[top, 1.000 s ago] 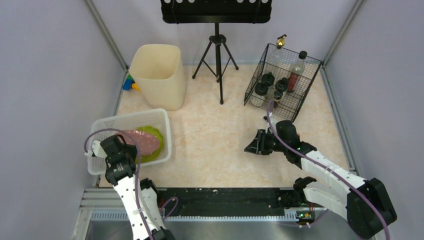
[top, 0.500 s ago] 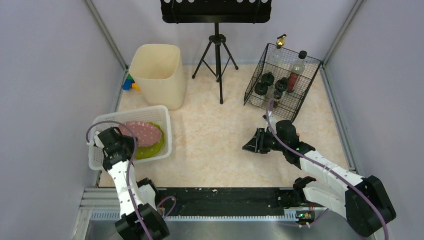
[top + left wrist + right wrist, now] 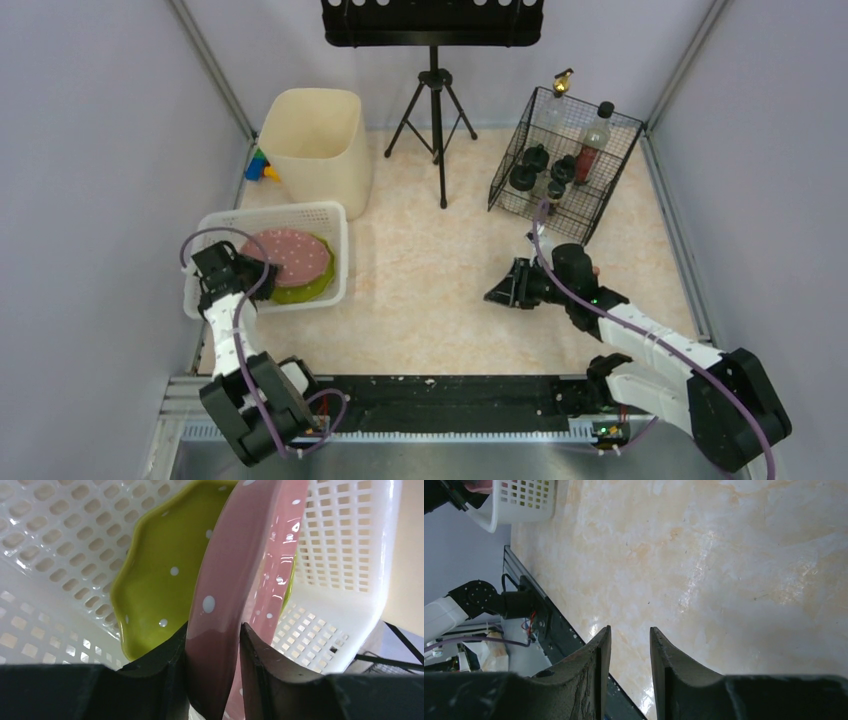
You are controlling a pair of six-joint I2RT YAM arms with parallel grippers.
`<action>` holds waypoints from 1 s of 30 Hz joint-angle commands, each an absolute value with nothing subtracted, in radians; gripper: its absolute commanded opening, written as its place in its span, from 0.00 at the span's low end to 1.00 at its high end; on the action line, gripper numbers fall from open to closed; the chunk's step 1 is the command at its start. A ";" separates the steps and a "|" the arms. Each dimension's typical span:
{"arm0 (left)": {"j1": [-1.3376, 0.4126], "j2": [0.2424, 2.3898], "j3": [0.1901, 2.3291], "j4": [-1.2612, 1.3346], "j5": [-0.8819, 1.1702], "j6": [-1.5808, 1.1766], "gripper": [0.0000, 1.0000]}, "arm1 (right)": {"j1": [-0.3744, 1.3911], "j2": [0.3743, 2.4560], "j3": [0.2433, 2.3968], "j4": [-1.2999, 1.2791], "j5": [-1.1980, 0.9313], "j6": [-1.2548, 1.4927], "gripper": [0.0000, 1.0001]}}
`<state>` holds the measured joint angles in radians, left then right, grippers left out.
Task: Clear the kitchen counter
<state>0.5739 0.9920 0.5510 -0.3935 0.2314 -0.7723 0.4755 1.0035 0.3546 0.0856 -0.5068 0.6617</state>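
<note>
The kitchen counter is a pale marbled tabletop. On its left stands a white slotted basket holding a green dotted plate with a pink dotted plate on top of it. My left gripper reaches in from the basket's left side. In the left wrist view the pink plate fills the gap of the left gripper, opening around its rim, with the green plate behind and the basket around them. My right gripper hovers low over bare counter; the right gripper is open and holds nothing.
A tall cream bin stands at the back left, small coloured toys beside it. A black tripod stand rises at the back centre. A black wire rack with bottles sits back right. A black rail runs along the near edge.
The left arm has moved farther in, and the basket has slid away from the near edge. The pink plate has been lowered towards the green plate. The right arm has barely moved.
</note>
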 commanded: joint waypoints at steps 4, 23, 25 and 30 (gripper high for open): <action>0.559 1.192 0.567 -0.516 0.276 -0.676 0.42 | 0.481 0.979 0.318 0.154 -0.508 0.691 0.34; 0.443 1.335 0.670 -0.738 -0.118 -0.799 0.56 | 0.481 0.938 0.298 0.148 -0.502 0.704 0.35; 0.430 1.379 0.697 -0.781 -0.174 -0.824 0.57 | 0.480 0.938 0.296 0.155 -0.501 0.707 0.35; 0.418 1.439 0.742 -0.843 -0.232 -0.843 0.56 | 0.480 0.933 0.294 0.149 -0.502 0.708 0.35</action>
